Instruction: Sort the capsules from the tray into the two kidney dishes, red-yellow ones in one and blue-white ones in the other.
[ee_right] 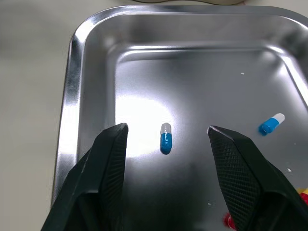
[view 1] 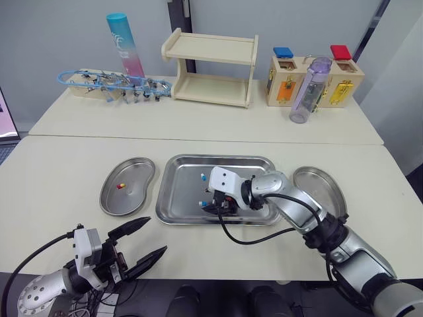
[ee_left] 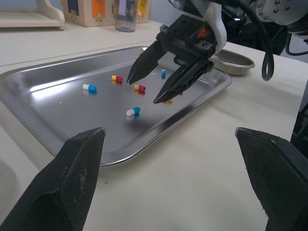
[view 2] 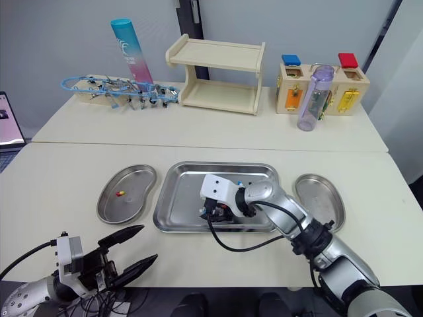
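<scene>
The right claw [ee_right: 166, 128] hangs tip-down inside the tray [view 1: 218, 158] with its two fingers spread wide. A blue-white capsule [ee_right: 165, 140] lies flat on the steel floor in the gap between them, touching neither finger; the wide spread looks chosen so the fingers can come down either side of so small a piece without knocking it away. Whether the tips rest on the tray floor I cannot tell. A second blue-white capsule [ee_right: 271, 124] lies off to one side of the claw, and loose red-yellow capsules [ee_left: 139, 88] lie near its tips. The right kidney dish [view 1: 324, 186], just beyond the tray on this claw's outer side, looks bare and is the likely home for the blue-white kind, since the left kidney dish [view 1: 135, 173], across the tray from the claw, holds one sorted red-yellow capsule [view 1: 121, 185]. The left claw [view 1: 156, 236] hovers with fingers apart and nothing between them, low over the near edge of the worktop [view 1: 66, 172], the tray ahead of its tips, clear of the other arm. The step in hand seems to be the pinch; the smooth shell may roll as the fingers close.
</scene>
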`<state>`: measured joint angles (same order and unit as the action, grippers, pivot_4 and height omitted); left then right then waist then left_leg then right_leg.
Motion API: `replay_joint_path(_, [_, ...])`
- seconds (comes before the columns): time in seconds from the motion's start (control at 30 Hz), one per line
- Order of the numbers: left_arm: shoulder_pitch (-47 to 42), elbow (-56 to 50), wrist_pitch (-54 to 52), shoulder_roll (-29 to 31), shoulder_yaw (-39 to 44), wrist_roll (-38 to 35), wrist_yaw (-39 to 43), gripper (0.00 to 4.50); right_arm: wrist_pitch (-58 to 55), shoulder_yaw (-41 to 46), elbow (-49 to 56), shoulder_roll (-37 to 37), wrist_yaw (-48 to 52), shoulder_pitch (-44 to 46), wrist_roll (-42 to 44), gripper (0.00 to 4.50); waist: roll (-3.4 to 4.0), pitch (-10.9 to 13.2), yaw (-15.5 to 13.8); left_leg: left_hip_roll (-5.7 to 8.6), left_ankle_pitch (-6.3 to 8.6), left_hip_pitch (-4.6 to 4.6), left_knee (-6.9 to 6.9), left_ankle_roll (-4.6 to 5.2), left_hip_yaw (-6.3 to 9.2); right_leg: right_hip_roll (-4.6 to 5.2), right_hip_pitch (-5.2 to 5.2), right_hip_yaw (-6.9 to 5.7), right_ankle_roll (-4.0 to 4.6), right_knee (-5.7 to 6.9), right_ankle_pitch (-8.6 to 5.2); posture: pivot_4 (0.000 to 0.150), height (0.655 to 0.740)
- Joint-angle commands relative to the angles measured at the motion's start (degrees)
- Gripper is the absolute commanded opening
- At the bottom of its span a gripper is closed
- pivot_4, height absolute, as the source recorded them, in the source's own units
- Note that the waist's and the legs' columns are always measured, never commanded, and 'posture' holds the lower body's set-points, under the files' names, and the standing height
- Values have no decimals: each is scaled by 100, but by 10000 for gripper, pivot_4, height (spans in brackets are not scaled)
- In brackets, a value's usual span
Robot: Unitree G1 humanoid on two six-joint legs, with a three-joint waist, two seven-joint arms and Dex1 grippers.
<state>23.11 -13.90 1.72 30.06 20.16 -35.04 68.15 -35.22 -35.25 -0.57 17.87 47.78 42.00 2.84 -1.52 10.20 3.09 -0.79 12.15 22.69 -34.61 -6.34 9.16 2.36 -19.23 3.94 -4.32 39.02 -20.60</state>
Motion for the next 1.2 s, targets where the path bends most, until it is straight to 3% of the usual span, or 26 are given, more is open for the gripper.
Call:
replay_joint_path(0.03, [-42,-120,67,52,-30,-56,13,45000,288,-19,-269,-179,7,196,-218,28699,-1,-1,3,0,0,0,0,0,0,0,0,0,0,0,0,1500,7400])
replay_joint_path(0.17, [-64,-119,49,52,-46,-50,9,45000,391,24,-647,-416,17,285,-342,28699,-1,0,15,0,0,0,1,0,0,0,0,0,0,2,0,1500,7400])
replay_joint_path(0.27, [-136,-75,75,58,-45,-26,3,45000,527,-52,-838,-485,70,334,-513,22872,2,1,13,0,0,0,2,0,1,0,-2,-1,1,3,0,1500,7400])
replay_joint_path(0.53, [-266,-8,80,81,-41,-17,2,45000,803,-37,-889,-504,277,356,-768,291,10,7,18,0,0,8,3,0,0,0,-3,1,0,8,0,1500,7400])
replay_joint_path(0.7, [-409,29,29,142,-68,-54,50,45000,741,218,-482,-466,352,352,-697,291,19,12,19,0,0,16,13,0,1,0,-5,0,1,10,0,1500,7400])
replay_joint_path(0.9, [-816,-44,-368,332,-384,-287,243,45000,-103,1029,1110,60,281,-41,-360,291,29,21,-19,0,0,22,17,-1,3,0,-7,-3,1,8,0,1500,7400])
replay_joint_path(1.03, [-1341,-73,-530,387,-823,-346,566,45000,-1306,2031,2794,637,74,-853,6,291,37,27,-86,1,0,27,24,-1,5,0,-7,-7,2,5,0,1500,7400])
replay_joint_path(1.2, [-1848,-26,-431,318,-1413,-181,917,45000,-1975,3368,3800,1564,-332,-2339,-12,291,43,30,-143,4,0,28,27,0,1,3,-4,-6,2,-4,-1,1500,7400])
